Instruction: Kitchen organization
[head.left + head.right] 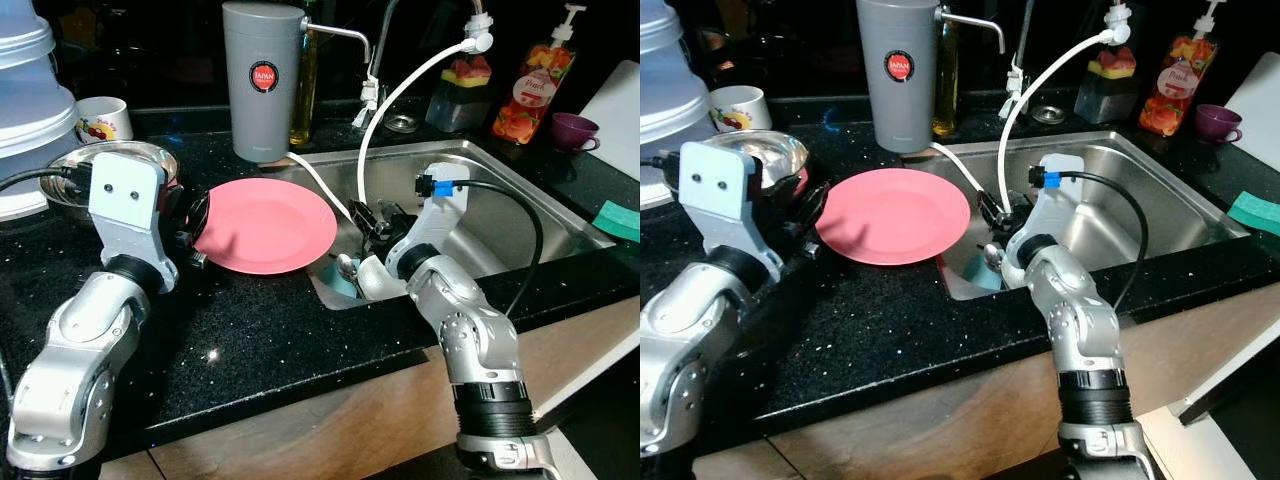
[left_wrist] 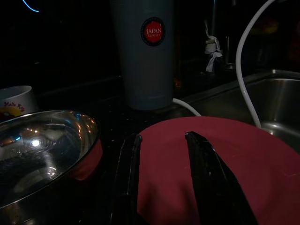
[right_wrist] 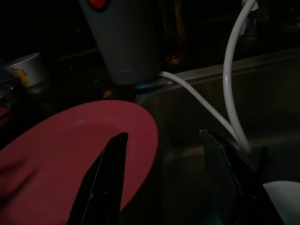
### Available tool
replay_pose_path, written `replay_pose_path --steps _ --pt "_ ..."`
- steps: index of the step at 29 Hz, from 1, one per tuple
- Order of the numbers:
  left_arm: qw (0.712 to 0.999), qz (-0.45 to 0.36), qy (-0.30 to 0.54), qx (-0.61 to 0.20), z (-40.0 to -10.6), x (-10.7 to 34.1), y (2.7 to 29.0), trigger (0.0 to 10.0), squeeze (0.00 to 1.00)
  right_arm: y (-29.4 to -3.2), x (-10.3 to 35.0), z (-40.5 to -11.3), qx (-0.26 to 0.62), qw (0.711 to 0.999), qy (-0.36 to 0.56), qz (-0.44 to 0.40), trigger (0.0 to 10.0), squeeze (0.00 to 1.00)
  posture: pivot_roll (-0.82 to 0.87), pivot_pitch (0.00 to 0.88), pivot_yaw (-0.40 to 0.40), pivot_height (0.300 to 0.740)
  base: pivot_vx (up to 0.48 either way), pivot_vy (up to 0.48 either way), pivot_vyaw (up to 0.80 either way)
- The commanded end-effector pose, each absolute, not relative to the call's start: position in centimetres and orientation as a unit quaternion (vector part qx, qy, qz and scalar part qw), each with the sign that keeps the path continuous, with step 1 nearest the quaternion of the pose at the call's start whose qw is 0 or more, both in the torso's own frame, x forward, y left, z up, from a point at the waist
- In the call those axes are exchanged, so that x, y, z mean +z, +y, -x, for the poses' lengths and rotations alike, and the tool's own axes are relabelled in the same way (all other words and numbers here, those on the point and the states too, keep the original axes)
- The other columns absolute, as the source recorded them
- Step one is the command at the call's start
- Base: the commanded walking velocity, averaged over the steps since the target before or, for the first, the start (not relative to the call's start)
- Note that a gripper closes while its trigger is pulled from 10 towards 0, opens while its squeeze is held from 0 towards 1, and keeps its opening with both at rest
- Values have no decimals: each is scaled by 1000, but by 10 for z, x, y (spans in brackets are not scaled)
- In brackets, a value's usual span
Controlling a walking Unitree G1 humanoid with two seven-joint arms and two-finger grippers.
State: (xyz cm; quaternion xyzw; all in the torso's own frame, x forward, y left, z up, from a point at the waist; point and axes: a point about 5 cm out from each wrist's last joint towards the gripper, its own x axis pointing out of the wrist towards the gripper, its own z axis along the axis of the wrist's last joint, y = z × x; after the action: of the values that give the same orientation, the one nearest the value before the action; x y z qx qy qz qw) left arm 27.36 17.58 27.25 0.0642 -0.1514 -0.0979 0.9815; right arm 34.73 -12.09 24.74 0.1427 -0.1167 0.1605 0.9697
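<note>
A pink plate [image 1: 265, 225] lies flat on the black counter [image 1: 260, 340], just left of the steel sink [image 1: 520, 200]. My left gripper [image 2: 161, 136] is open at the plate's left rim, with its right black finger at the rim and the left one beside the plate. My right gripper [image 3: 161, 133] stands open at the sink's left edge. Both its fingers are over the basin, right of the plate's rim [image 3: 70, 150]. Neither gripper holds anything.
A steel bowl [image 1: 100, 165] sits close behind my left wrist. A grey canister [image 1: 262, 80] stands behind the plate, and a white hose [image 1: 400, 90] arcs into the sink. A mug [image 1: 103, 118], soap bottle [image 1: 535, 85], purple cup [image 1: 573, 130] and green sponge [image 1: 620, 220] line the edges.
</note>
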Motion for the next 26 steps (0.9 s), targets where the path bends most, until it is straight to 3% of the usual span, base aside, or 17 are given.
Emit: replay_pose_path --steps 1,20,26 --pt "982 -57 -149 -101 -274 272 176 10000 0 -118 245 -345 163 971 -106 -142 10000 0 -15 86 -24 740 0 0 0" --pt "983 -52 -149 -93 -273 271 180 10000 0 -116 243 -345 168 971 -98 -142 10000 0 -8 73 -33 740 -323 0 0" --pt "985 -51 -142 -79 -272 269 184 10000 0 -115 243 -344 172 970 -95 -141 10000 0 -9 67 -34 740 -89 0 0"
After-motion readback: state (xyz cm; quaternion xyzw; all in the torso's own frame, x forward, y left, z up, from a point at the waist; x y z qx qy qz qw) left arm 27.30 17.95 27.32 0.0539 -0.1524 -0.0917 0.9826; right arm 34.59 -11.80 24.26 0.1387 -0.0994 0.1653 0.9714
